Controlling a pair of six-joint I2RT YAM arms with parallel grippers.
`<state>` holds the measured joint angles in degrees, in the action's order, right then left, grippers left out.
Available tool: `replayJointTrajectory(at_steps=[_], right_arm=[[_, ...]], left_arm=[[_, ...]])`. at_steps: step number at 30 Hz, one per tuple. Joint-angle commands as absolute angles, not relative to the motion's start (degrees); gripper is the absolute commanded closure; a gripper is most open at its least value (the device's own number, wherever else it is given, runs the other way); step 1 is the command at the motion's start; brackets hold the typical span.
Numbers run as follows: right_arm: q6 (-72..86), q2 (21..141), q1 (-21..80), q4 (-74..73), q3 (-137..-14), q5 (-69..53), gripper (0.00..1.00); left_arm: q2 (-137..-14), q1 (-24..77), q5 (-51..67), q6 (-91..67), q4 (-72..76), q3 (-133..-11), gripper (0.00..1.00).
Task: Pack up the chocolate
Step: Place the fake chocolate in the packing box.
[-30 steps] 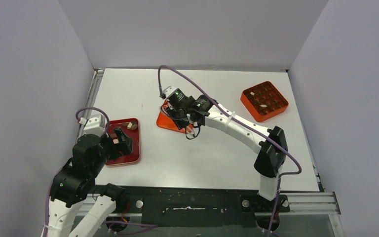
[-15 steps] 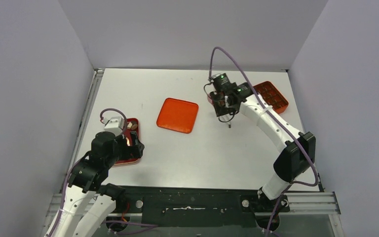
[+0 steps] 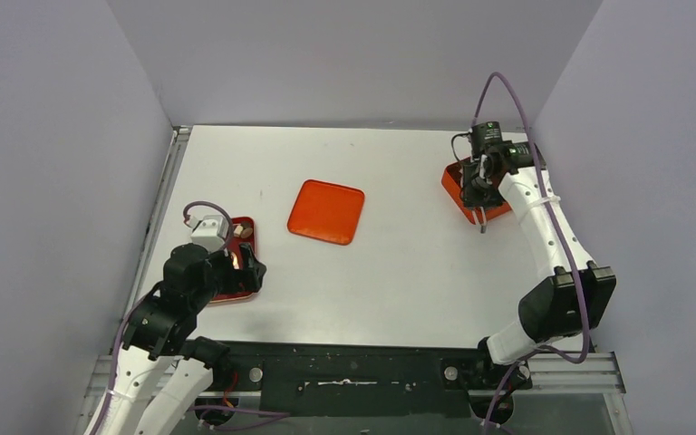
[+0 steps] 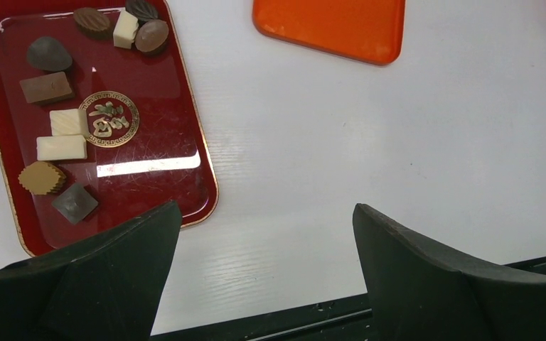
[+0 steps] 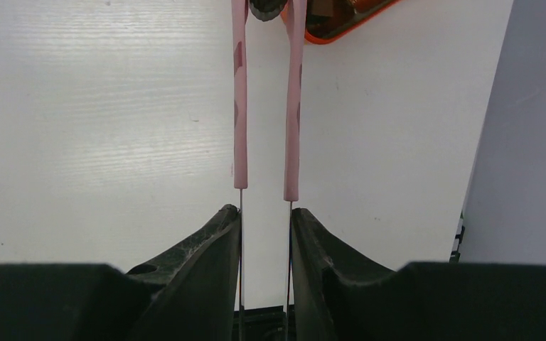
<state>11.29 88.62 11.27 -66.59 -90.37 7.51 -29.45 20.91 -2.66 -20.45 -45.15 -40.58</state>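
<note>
Chocolate chunk pinched at tips of pink tongs, straight ahead of right gripper clamped on them, just at orange box corner; left gripper wide, empty, far from box.

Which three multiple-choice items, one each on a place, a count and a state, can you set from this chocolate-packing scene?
1. Where does the orange lid lie?
A. on the table, between the red tray and the orange box
B. on top of that box
C. in that tray

2. How many white chocolates are on the red tray?
A. one
B. three
C. six

3. The right fingers are:
A. wide open and empty
B. shut on the lid
C. shut on the pink tongs

Answers:
1 A, the top view shows it flat on the table between them.
2 B, the left wrist view shows three white pieces.
3 C, the right wrist view shows the tongs pinched between them.
</note>
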Motion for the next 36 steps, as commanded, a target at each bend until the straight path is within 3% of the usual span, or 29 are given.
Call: replayJointTrajectory(at_steps=[1, 24, 36], right_arm=[[10.36, 87.33, 5.46, -70.29, -92.3, 6.54, 0.71], [9.3, 94.68, -2.9, -62.81, -87.94, 7.14, 0.67], [8.83, 94.42, -2.88, -64.95, -91.7, 4.18, 0.67]], left_arm=[[-27.68, 20.83, -2.02, -19.29, -41.06, -41.74, 0.1], [-27.0, 22.08, -3.89, -18.13, -42.54, -42.18, 0.1], [-27.51, 22.1, -4.57, -18.11, -42.68, -42.1, 0.1]])
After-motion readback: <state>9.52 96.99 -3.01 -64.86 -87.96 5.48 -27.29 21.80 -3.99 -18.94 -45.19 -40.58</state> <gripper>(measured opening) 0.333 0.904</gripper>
